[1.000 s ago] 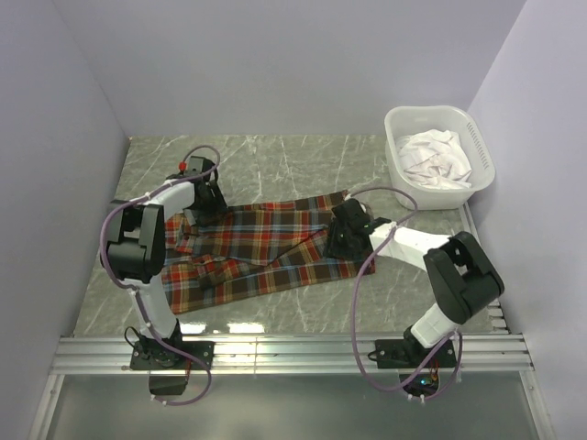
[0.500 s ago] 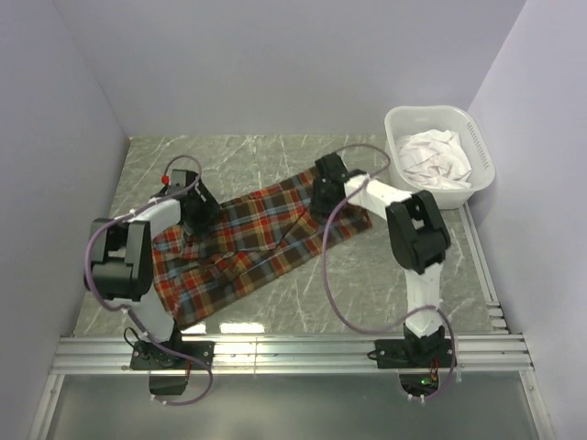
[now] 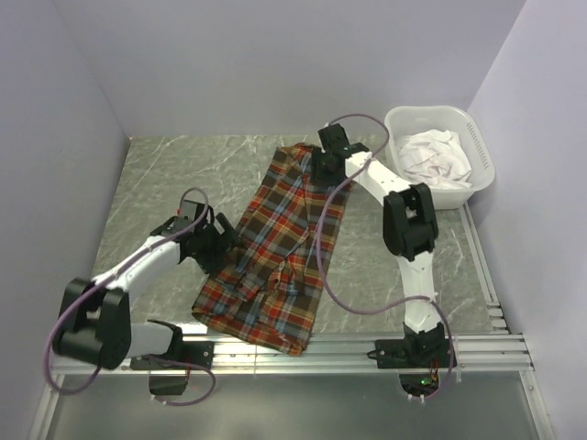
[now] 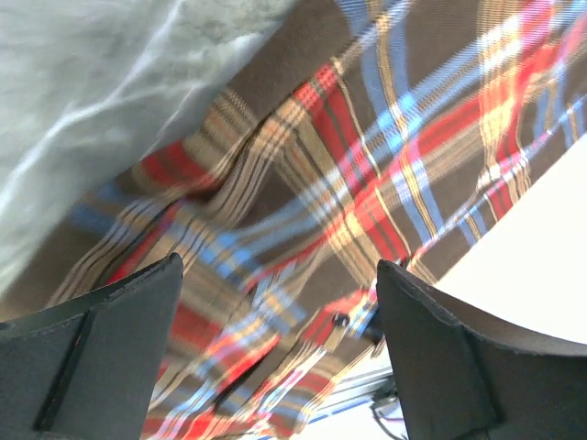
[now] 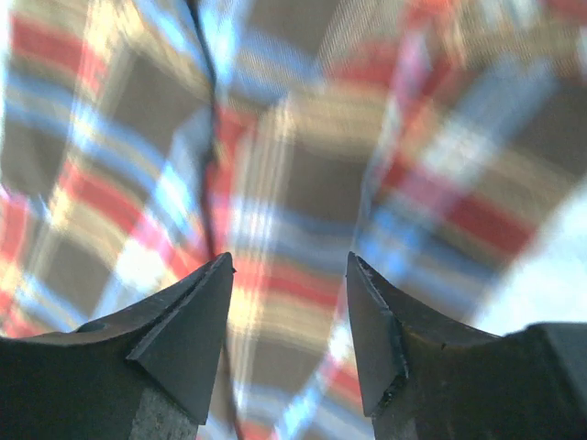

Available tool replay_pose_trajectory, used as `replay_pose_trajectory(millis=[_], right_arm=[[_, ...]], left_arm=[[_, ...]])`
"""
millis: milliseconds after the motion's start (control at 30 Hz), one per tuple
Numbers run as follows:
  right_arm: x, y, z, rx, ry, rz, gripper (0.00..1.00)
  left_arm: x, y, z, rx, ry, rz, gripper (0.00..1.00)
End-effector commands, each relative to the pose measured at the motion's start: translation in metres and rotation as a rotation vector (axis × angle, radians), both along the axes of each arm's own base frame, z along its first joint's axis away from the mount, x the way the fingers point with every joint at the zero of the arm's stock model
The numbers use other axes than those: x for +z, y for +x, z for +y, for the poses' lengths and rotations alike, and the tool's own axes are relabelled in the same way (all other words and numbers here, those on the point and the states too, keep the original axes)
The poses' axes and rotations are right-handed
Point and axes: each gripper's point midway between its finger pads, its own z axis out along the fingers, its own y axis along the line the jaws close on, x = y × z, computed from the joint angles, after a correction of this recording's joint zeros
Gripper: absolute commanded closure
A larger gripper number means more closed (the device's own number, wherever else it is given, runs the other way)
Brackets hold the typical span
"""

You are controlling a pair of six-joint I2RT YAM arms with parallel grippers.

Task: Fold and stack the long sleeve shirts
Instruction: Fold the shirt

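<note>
Plaid shirt [image 3: 275, 249] swung round since half second ago: then slanted across middle, now lengthwise, 6 to 12 o'clock. Left gripper [image 3: 223, 240] pulled back nearer, at shirt's 9 o'clock edge, fingers wide, gripping nothing. Right gripper [image 3: 319, 163] reached farther, over far end, fingers apart. Basket [image 3: 392, 147] at 2 o'clock unmoved.

The plaid long sleeve shirt [image 3: 280, 252], red, orange, teal and dark brown, lies rumpled and partly folded on the bench [image 3: 165, 174], stretched in a long strip from far middle to near edge
</note>
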Motion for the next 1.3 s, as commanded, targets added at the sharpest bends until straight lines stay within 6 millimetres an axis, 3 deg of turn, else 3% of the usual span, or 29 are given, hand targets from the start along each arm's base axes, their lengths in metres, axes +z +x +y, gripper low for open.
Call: replay_pose_trajectory(millis=[0,33,67,100,133,167,200,233,300,333,500,667,700,900,933,1000,1033,1067,1100,1133,1167,1200,1267], right_arm=[[0.075,-0.020,-0.010,0.022,0.024,-0.139,0.39],[0.061,-0.037,-0.014,0.027,0.022,-0.098,0.39],[0.061,-0.046,-0.016,0.024,0.027,-0.091,0.39],[0.073,-0.056,-0.017,0.021,0.040,-0.111,0.39],[0.055,-0.074,-0.024,0.014,0.028,-0.062,0.39],[0.052,-0.083,-0.023,0.009,0.046,-0.050,0.40],[0.058,-0.091,-0.024,0.005,0.063,-0.061,0.40],[0.042,-0.104,-0.027,-0.002,0.063,-0.032,0.40],[0.040,-0.119,-0.023,-0.001,0.116,-0.015,0.43],[0.026,-0.131,-0.026,-0.005,0.115,0.017,0.44],[0.003,-0.138,-0.016,0.010,0.150,0.059,0.49],[-0.018,-0.129,-0.016,-0.001,0.123,0.086,0.55],[-0.030,-0.130,-0.017,-0.003,0.105,0.113,0.55],[-0.053,-0.112,-0.021,-0.010,0.025,0.142,0.56],[-0.045,-0.100,-0.017,-0.007,0.022,0.118,0.56],[-0.053,-0.094,-0.020,0.005,-0.014,0.141,0.55],[-0.040,-0.079,-0.015,0.009,-0.004,0.109,0.55],[-0.040,-0.075,-0.018,0.015,-0.019,0.121,0.55],[-0.050,-0.069,-0.019,0.016,-0.033,0.142,0.55],[-0.036,-0.054,-0.016,0.021,-0.031,0.122,0.55],[-0.036,-0.047,-0.016,0.028,-0.039,0.122,0.54],[-0.032,-0.026,-0.014,0.025,-0.035,0.098,0.54],[-0.033,-0.015,-0.015,0.032,-0.041,0.109,0.54]], left_arm=[[0.044,0.010,0.020,0.005,0.108,-0.123,0.08],[0.052,0.018,0.025,0.000,0.145,-0.158,0.10],[0.058,0.025,0.026,-0.012,0.165,-0.186,0.11],[0.065,0.036,0.026,-0.035,0.191,-0.208,0.12],[0.066,0.042,0.026,-0.049,0.204,-0.215,0.13],[0.068,0.049,0.022,-0.073,0.202,-0.220,0.16],[0.066,0.063,0.019,-0.098,0.214,-0.224,0.17],[0.064,0.071,0.016,-0.110,0.218,-0.226,0.21],[0.054,0.091,0.011,-0.126,0.230,-0.207,0.26],[0.052,0.100,0.009,-0.133,0.232,-0.218,0.33],[0.024,0.134,-0.008,-0.156,0.204,-0.176,0.44],[0.001,0.135,-0.017,-0.143,0.169,-0.112,0.51],[-0.005,0.132,-0.018,-0.127,0.156,-0.098,0.52],[-0.035,0.109,-0.013,-0.011,0.121,-0.010,0.55],[-0.037,0.107,-0.014,0.007,0.103,-0.007,0.56],[-0.044,0.093,-0.016,0.066,0.056,0.028,0.56],[-0.043,0.096,-0.020,0.084,0.026,0.009,0.55],[-0.048,0.088,-0.020,0.101,0.017,0.029,0.55],[-0.046,0.089,-0.021,0.134,0.005,0.027,0.54],[-0.046,0.090,-0.021,0.147,0.001,0.024,0.54],[-0.046,0.090,-0.021,0.162,-0.006,0.027,0.54],[-0.042,0.092,-0.023,0.189,-0.026,0.030,0.54],[-0.040,0.093,-0.026,0.212,-0.055,0.026,0.53]])
